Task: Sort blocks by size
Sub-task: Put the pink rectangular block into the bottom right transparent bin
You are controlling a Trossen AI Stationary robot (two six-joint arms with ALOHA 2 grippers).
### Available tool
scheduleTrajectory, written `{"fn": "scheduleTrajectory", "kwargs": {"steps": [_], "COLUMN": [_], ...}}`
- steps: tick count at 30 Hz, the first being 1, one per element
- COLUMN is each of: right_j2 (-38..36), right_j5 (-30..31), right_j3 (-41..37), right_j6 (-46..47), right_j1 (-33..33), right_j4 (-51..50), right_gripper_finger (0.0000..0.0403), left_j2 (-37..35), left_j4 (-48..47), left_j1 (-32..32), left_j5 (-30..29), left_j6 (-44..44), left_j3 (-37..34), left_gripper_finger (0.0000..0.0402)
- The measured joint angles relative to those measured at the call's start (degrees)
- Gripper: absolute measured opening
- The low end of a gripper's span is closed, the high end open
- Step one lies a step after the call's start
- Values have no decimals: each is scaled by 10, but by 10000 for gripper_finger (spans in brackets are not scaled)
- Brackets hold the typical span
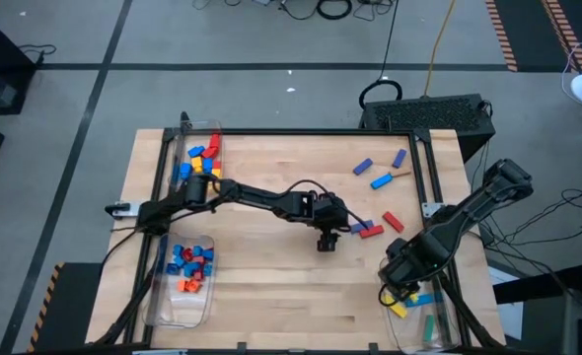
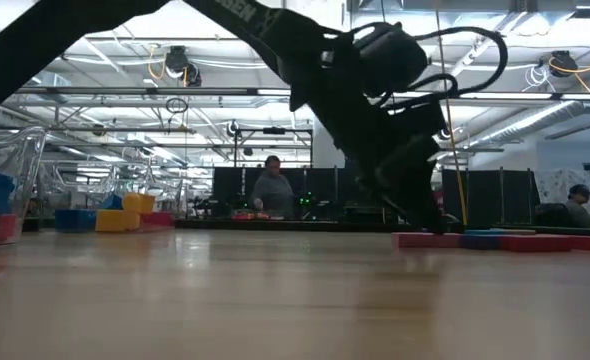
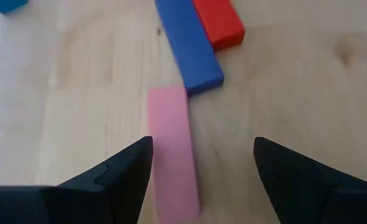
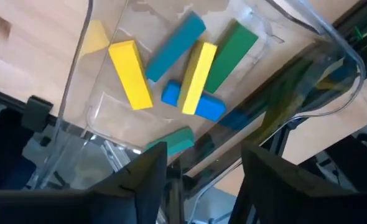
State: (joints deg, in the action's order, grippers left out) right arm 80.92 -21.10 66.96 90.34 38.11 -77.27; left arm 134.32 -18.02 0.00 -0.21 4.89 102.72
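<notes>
**Pink bar sits off-centre in the left gripper's gap**

High view: the left gripper (image 1: 327, 240) hangs over mid-table beside a blue and red bar (image 1: 372, 231). The right gripper (image 1: 398, 293) is over the near right bin (image 1: 447, 335), which holds long bars. Sorted blocks fill the two left bins (image 1: 168, 158); four loose blocks (image 1: 381, 181) lie farther back.

Low view: the left arm comes down by the red-and-blue row (image 2: 495, 241). Contact cannot be told.

Left wrist view: fingers (image 3: 118, 180) spread wide, nothing held. The pink bar (image 3: 171, 152) lies close to one finger, its far end touching the blue bar (image 3: 188, 45). Closing here may skew the pink bar or nudge the blue one.

Right wrist view: fingers (image 4: 140, 180) apart and empty above the bars (image 4: 197, 76). The green bar (image 4: 178, 140) leans at the wall; a low pass could catch the rim.
</notes>
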Motion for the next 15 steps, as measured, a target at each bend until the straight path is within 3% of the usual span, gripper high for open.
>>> {"fn": "scheduleTrajectory", "kwargs": {"steps": [8, 15], "right_j2": [-3, -3], "right_j5": [0, 25], "right_j3": [0, 0], "right_j6": [32, 54], "right_j1": [11, 16], "right_j4": [31, 58], "right_gripper_finger": [197, 167], "left_j2": [15, 15], "left_j4": [1, -3], "left_j1": [8, 16], "left_j5": [-1, -1], "left_j6": [-27, -31], "left_j3": [0, 0], "left_gripper_finger": [261, 155]}}
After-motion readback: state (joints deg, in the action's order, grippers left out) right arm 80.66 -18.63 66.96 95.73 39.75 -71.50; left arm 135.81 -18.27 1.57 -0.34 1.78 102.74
